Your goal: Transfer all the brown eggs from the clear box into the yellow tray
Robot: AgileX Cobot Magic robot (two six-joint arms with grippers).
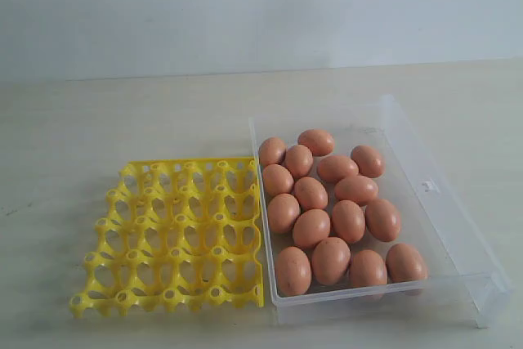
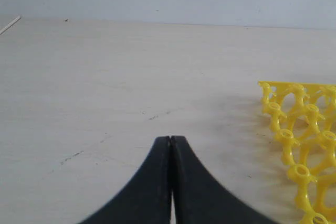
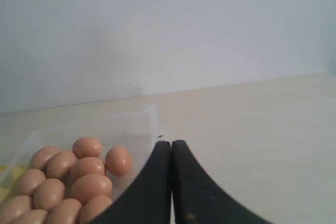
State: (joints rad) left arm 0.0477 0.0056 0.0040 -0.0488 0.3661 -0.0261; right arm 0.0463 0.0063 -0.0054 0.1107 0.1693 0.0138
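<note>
Several brown eggs (image 1: 331, 202) lie bunched together in the clear box (image 1: 445, 226) on the right of the exterior view. The yellow tray (image 1: 176, 234) sits against the box's left wall, and all its cups are bare. Neither arm shows in the exterior view. In the left wrist view my left gripper (image 2: 171, 138) is shut with nothing in it, above bare table, and a corner of the yellow tray (image 2: 299, 124) lies off to one side. My right gripper (image 3: 171, 142) is also shut and holds nothing, with the brown eggs (image 3: 79, 174) and the clear box (image 3: 149, 124) beside it.
A pale wooden table (image 1: 122, 120) carries everything, and a plain light wall (image 1: 245, 6) rises behind it. Small dark scuffs (image 2: 157, 115) mark the table surface in the left wrist view.
</note>
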